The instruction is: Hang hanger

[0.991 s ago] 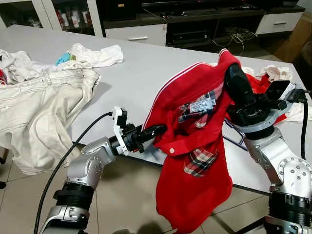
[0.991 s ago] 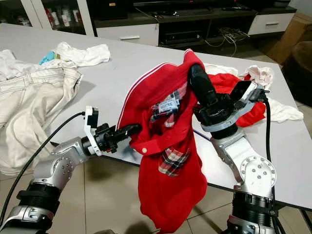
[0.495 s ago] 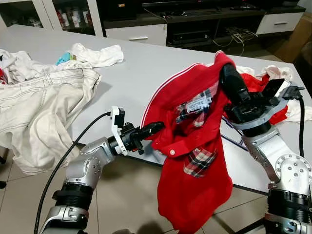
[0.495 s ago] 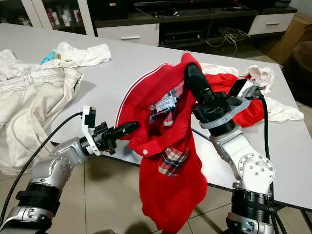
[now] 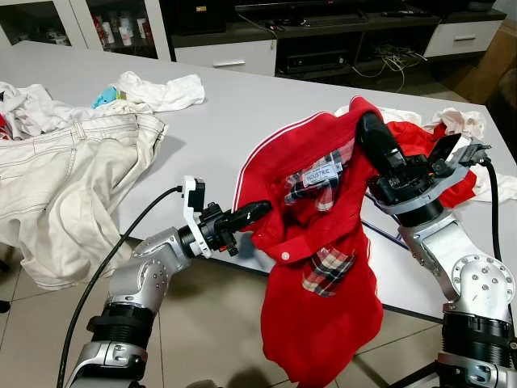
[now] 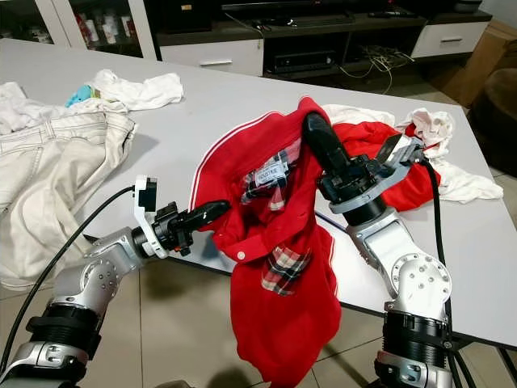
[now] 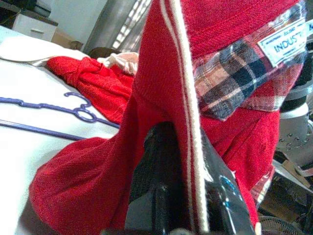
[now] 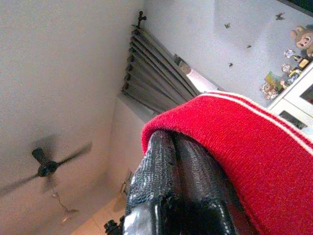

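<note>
A red polo shirt (image 5: 323, 315) with a plaid-lined collar hangs between my two grippers, its lower half dangling past the white table's (image 5: 234, 113) front edge. My left gripper (image 5: 257, 213) is shut on the white-striped collar edge (image 7: 183, 98). The right gripper (image 5: 370, 136) points up inside the neck; its fingers (image 8: 171, 186) are pressed together, with the fabric draped over their tips. A thin purple wire hanger (image 7: 73, 110) lies flat on the table behind the shirt, near my right arm.
Pale jeans (image 5: 65, 178) and a white cloth (image 5: 161, 90) lie on the table's left part. Another red garment (image 5: 428, 141) and a white cloth (image 5: 460, 120) sit behind my right gripper. A dark TV cabinet (image 5: 323, 40) stands beyond the table.
My right gripper has tipped lower and slightly left, bringing the top of the shirt down toward the table. The left gripper has barely moved.
</note>
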